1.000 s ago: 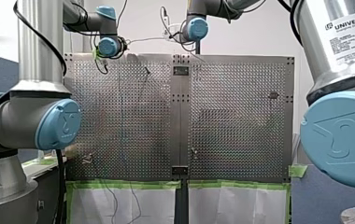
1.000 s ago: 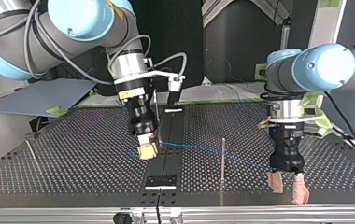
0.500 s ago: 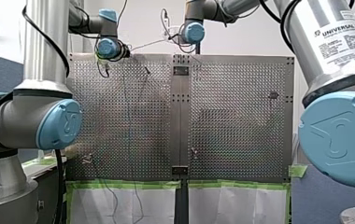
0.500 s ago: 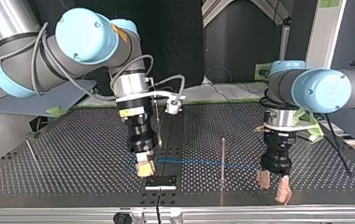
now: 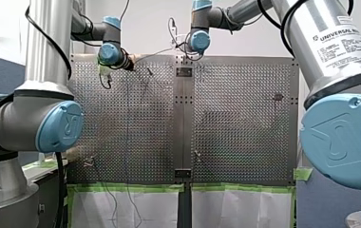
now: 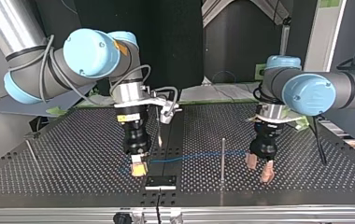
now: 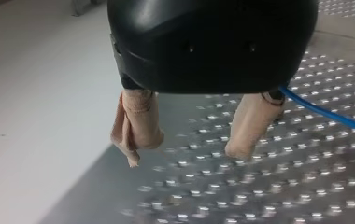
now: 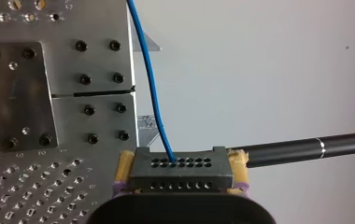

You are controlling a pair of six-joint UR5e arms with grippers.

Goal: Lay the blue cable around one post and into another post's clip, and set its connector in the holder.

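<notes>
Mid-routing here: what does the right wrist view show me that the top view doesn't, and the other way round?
Only the right wrist view: the connector is a dark block with two rows of holes, clamped between the right gripper and its yellow pads, with the blue cable entering its upper row. Only the top view: the left gripper, fingers apart, and the upright post standing between the two grippers. Both: the cable, the right gripper and the perforated table.

- Robotics lab, folks: a silver perforated metal table [image 5: 245,118] fills the bench.
- Silver industrial robot arms with pale-blue joint caps [image 6: 91,53] lean over that table.
- Green masking tape [image 5: 240,188] edges it.
</notes>
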